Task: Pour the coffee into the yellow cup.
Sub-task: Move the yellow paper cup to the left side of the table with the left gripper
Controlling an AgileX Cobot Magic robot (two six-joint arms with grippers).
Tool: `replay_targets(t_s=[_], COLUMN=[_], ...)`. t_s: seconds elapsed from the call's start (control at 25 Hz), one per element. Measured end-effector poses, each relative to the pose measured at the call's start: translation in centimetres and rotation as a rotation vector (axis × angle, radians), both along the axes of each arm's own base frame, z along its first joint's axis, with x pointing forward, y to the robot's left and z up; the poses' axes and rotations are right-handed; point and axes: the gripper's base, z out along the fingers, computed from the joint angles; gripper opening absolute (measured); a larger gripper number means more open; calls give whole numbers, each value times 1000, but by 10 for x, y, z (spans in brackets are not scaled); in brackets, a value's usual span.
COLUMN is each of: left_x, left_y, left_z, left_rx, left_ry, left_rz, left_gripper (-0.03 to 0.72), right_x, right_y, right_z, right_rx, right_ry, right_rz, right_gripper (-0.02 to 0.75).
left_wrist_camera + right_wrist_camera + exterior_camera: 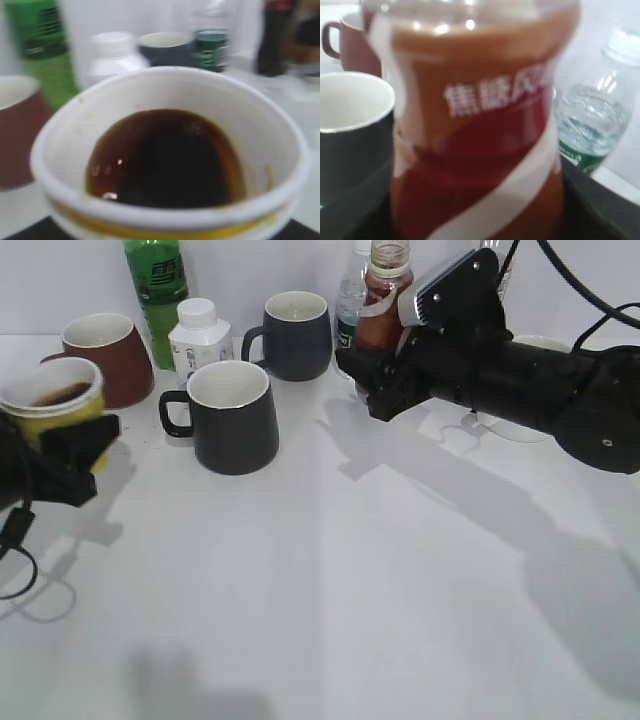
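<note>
Exterior view: right claw [385,365] clamps coffee [385,310] upright, left claw [70,445] clamps cup [50,400], already holding dark liquid, well left of it; tilt risks spill.

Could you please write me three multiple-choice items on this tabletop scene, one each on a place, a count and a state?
1. Where is the yellow cup?
A. far left, in the left gripper
B. centre
C. far right

2. How many dark grey mugs stand on the table?
A. one
B. two
C. four

3. What state is the yellow cup in?
A. empty
B. overturned
C. holding dark liquid

Answers: 1 A, the exterior view shows it gripped at the left edge. 2 B, one in front, one behind. 3 C, the left wrist view shows dark coffee inside.
</note>
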Motion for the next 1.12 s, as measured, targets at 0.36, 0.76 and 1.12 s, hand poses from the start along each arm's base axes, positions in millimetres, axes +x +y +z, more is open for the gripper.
replay_targets(t_s=[0.36,0.76,1.12], left_x=[30,68,70], left_y=[9,4,3], left_z=[-5,-40,-53], left_rx=[21,31,4], left_ry=[-15,53,36], left_rz=[106,116,109], left_gripper=[391,391,391], right_x=[1,4,4], right_y=[-1,-2,-3], right_z=[-2,-12,-12], right_rx=[-8,-14,-5], right_ry=[19,53,55], right_rz=[-20,-40,-56], right_gripper=[501,501,501])
